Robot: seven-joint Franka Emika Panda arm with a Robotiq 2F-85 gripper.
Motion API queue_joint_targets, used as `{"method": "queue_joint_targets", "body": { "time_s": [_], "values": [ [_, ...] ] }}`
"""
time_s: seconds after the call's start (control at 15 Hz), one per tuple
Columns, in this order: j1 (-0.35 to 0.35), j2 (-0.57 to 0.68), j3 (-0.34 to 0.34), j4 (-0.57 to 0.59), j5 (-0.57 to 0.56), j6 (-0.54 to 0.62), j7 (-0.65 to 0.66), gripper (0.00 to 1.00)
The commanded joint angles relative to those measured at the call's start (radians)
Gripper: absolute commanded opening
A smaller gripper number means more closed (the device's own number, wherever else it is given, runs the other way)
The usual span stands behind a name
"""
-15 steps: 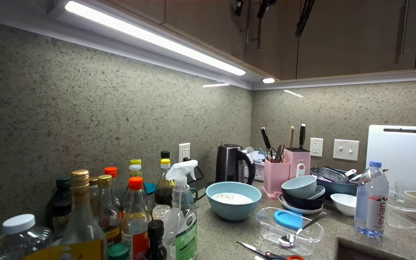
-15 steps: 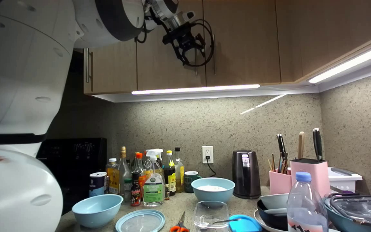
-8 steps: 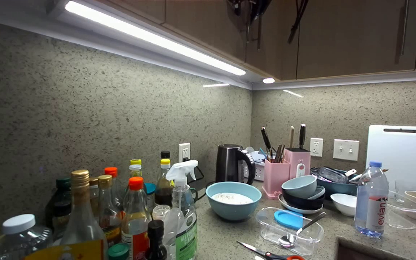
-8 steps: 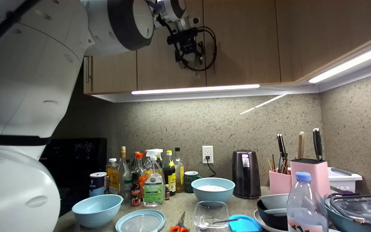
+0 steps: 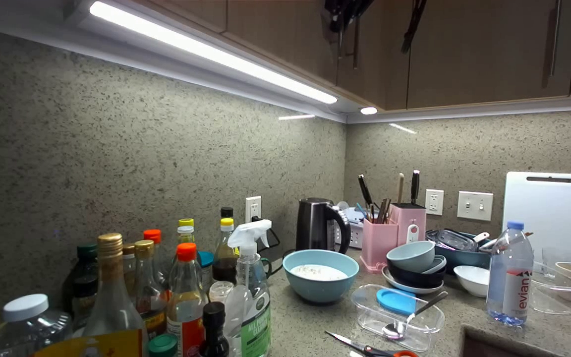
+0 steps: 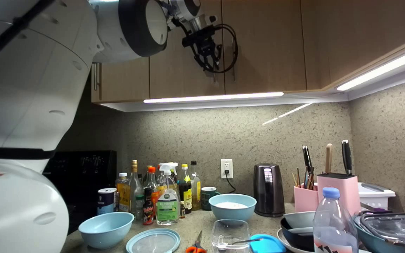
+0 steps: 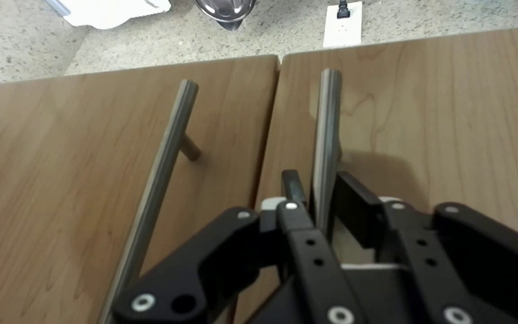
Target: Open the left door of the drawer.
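Observation:
The drawer, a brown wooden wall cabinet (image 6: 265, 52), hangs above the counter. Its left door (image 6: 185, 79) lies flush with its neighbour; upside down in the wrist view, this left door (image 7: 457, 112) is on the right. My gripper (image 7: 316, 180) is around the door's slim metal bar handle (image 7: 328, 117), one finger on each side. The jaws stand narrow, but a small gap shows between the left-hand finger and the bar. Contact on the other side is unclear. In an exterior view the gripper (image 6: 211, 66) is in front of the handle's lower part.
Close beside is the matching door's handle (image 7: 160, 175). A black cable loop (image 6: 237, 52) bulges out from the gripper. Under the cabinet runs a light strip (image 6: 213, 98). Bottles, bowls (image 6: 232, 207) and a kettle (image 6: 269, 189) stand on the counter below.
The jaws have narrowed from wide to close around the handle. In the exterior views the arm has shifted slightly right and down, then a little up. The door has not moved.

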Motion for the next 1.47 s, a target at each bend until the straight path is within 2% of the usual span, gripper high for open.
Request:
{"method": "queue_joint_targets", "body": {
  "time_s": [0.0,0.13,0.47,0.93,1.07,1.2,1.27,1.4],
  "values": [
    [0.032,-0.047,-0.017,-0.026,-0.096,-0.006,0.099,0.04],
    [0.058,-0.081,-0.028,-0.063,-0.169,-0.025,0.209,0.07],
    [0.095,-0.187,-0.040,-0.200,-0.311,-0.035,0.463,0.08],
    [0.099,-0.373,-0.022,-0.441,-0.392,-0.058,0.745,0.08],
    [0.099,-0.375,-0.017,-0.421,-0.401,-0.116,0.835,0.08],
    [0.102,-0.340,0.000,-0.334,-0.422,-0.198,0.914,0.08],
    [0.149,-0.303,-0.012,-0.259,-0.453,-0.259,0.943,0.08],
    [0.180,-0.279,0.001,-0.167,-0.494,-0.383,0.935,0.08]
  ]
}}
